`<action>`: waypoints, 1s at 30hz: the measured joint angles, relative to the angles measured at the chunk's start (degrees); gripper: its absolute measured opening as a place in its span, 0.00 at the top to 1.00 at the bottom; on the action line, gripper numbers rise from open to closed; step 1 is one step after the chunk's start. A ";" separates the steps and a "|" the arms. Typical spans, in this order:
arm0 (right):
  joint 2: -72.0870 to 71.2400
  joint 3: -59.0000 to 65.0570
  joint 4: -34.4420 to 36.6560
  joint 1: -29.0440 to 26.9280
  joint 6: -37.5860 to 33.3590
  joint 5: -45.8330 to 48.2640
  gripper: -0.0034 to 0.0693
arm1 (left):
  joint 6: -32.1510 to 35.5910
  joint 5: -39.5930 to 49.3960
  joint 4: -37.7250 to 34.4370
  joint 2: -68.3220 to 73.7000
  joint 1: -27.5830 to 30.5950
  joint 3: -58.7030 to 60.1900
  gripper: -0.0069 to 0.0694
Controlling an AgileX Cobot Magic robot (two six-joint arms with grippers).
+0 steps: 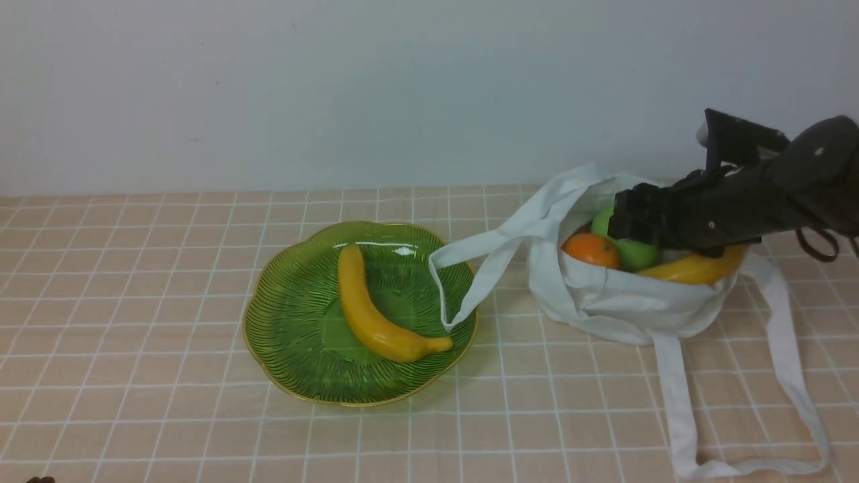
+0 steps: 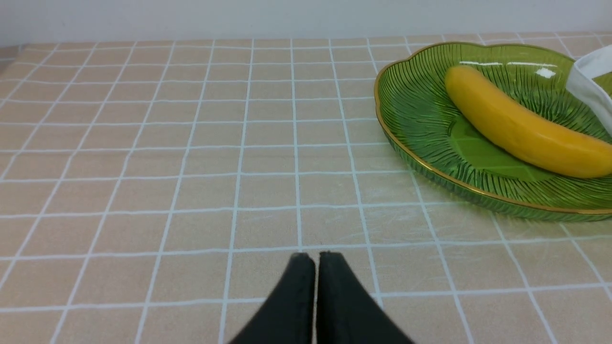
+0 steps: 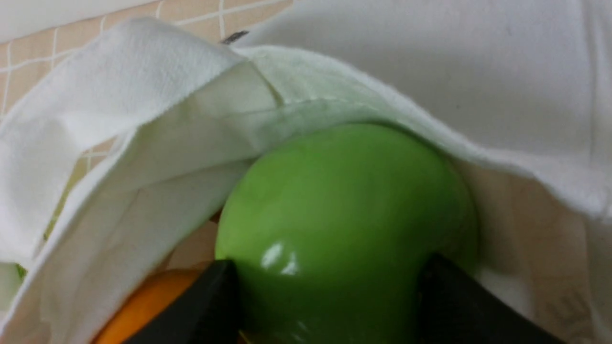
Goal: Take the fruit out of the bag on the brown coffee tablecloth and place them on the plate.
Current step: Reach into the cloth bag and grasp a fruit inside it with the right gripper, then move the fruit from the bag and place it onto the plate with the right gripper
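The white bag [image 1: 624, 302] sits open on the brown coffee tablecloth [image 1: 134, 302], right of the green plate [image 1: 295, 315]. Inside it lie an orange [image 1: 592, 249], a green apple [image 1: 634, 253] and a banana [image 1: 698, 267]. My right gripper [image 1: 627, 225] reaches into the bag's mouth. In the right wrist view its black fingers [image 3: 215, 296] press both sides of the apple [image 3: 344, 200], with the orange [image 3: 143, 301] beside it. Another banana [image 1: 366, 305] lies on the plate. My left gripper [image 2: 315, 258] is shut and empty above bare cloth, left of the plate [image 2: 416, 110].
One bag strap [image 1: 463, 268] loops over the plate's right rim. A longer strap [image 1: 678, 402] trails on the cloth toward the front right. A pale wall stands behind the table.
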 joint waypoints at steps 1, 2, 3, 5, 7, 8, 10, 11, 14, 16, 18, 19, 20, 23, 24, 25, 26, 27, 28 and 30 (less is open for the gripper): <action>-0.51 0.00 -0.43 0.00 0.00 0.51 0.34 | 0.00 0.00 0.00 0.00 0.00 0.00 0.92; -1.41 0.00 -0.96 0.00 0.00 1.50 0.34 | 0.00 0.00 0.00 0.00 0.00 0.00 0.92; -2.23 0.05 -1.37 0.00 0.00 2.49 0.34 | 0.00 0.00 0.00 0.00 0.00 0.00 0.92; -4.45 0.09 -2.09 0.00 -0.06 3.77 0.34 | 0.00 0.00 0.00 0.00 0.00 0.00 0.92; -7.66 0.09 -2.97 0.00 -0.14 5.55 0.34 | 0.00 0.00 0.00 0.00 0.00 0.00 0.92; -10.05 0.09 -3.22 0.00 -0.14 6.51 0.34 | 0.00 0.00 0.00 0.00 0.00 0.00 0.92; -14.15 0.09 -3.58 0.00 -0.18 8.51 0.34 | 0.00 0.00 0.00 0.00 0.00 0.00 0.92; -16.14 0.09 -3.57 0.00 -0.18 9.55 0.34 | 0.00 0.00 0.00 0.00 0.00 0.00 0.92; -20.70 0.09 -2.20 0.55 -1.51 11.84 0.34 | 0.00 0.00 0.00 0.00 0.00 0.00 0.92; -23.59 0.09 0.75 2.75 -5.29 12.37 0.34 | 0.00 0.00 0.00 0.00 0.00 0.00 0.92; -24.55 0.04 4.21 6.17 -10.20 12.31 0.34 | 0.00 0.00 0.00 0.00 0.00 0.00 0.92; -24.64 0.04 5.59 7.88 -12.40 12.08 0.34 | 0.00 0.00 0.00 0.00 0.00 0.00 0.92; -24.64 0.04 6.20 8.80 -13.53 11.85 0.34 | 0.00 0.00 0.00 0.00 0.00 0.00 0.92; -22.88 0.04 10.36 15.72 -20.28 8.99 0.34 | 0.00 0.00 0.00 0.00 0.00 0.00 0.92; -21.68 0.00 11.52 18.11 -22.00 7.09 0.34 | 0.00 0.00 0.00 0.00 0.00 0.00 0.92; -20.48 -0.17 12.32 20.26 -23.16 5.88 0.34 | 0.00 0.00 0.00 0.00 0.00 0.00 0.92; -17.54 -0.96 13.17 22.83 -24.14 4.27 0.34 | 0.00 0.00 0.00 0.00 0.00 0.00 0.92; -14.93 -2.01 13.57 24.69 -24.53 3.71 0.34 | 0.00 0.00 0.00 0.00 0.00 0.00 0.92; -14.48 -2.23 13.66 25.28 -24.53 3.62 0.34 | 0.00 0.00 0.00 0.00 0.00 0.00 0.92; -8.88 -5.30 14.06 28.30 -24.81 3.38 0.34 | 0.00 0.00 0.00 0.00 0.00 0.00 0.92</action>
